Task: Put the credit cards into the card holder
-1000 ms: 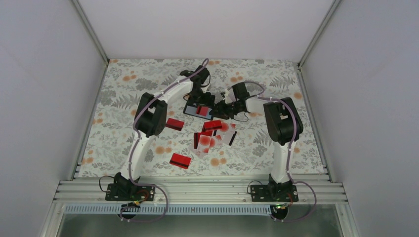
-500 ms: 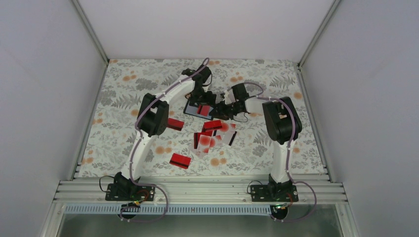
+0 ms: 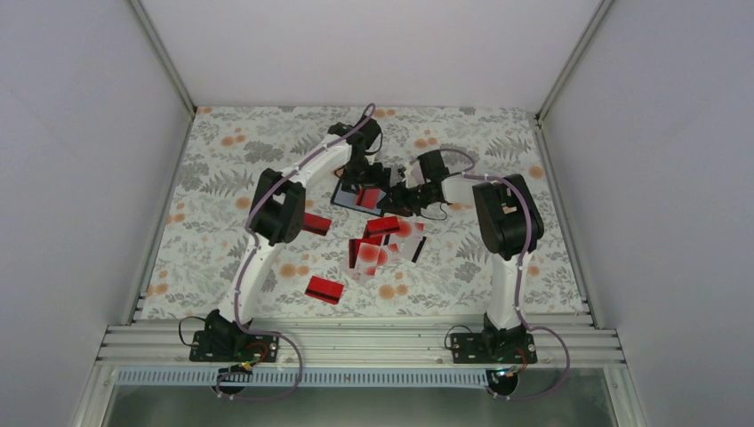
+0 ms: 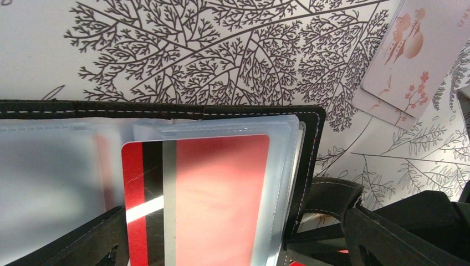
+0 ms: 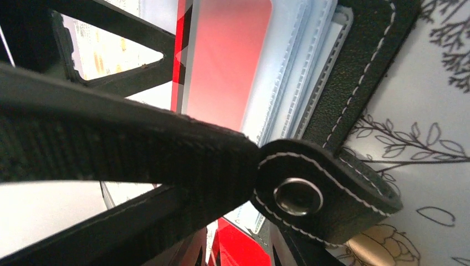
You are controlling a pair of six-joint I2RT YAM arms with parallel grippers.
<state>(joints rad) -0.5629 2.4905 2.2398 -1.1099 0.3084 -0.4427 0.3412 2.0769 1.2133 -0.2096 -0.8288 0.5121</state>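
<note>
We see the left gripper (image 3: 363, 178) wide open over a red striped card (image 4: 216, 199), the right gripper (image 3: 398, 197) clamping the black stitched card holder (image 4: 312, 138).

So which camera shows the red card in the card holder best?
Left wrist: the red card appears large, black stripe visible, inside the card holder's clear pocket. Right wrist shows the card partly behind a finger; top external shows only a small red patch.
</note>
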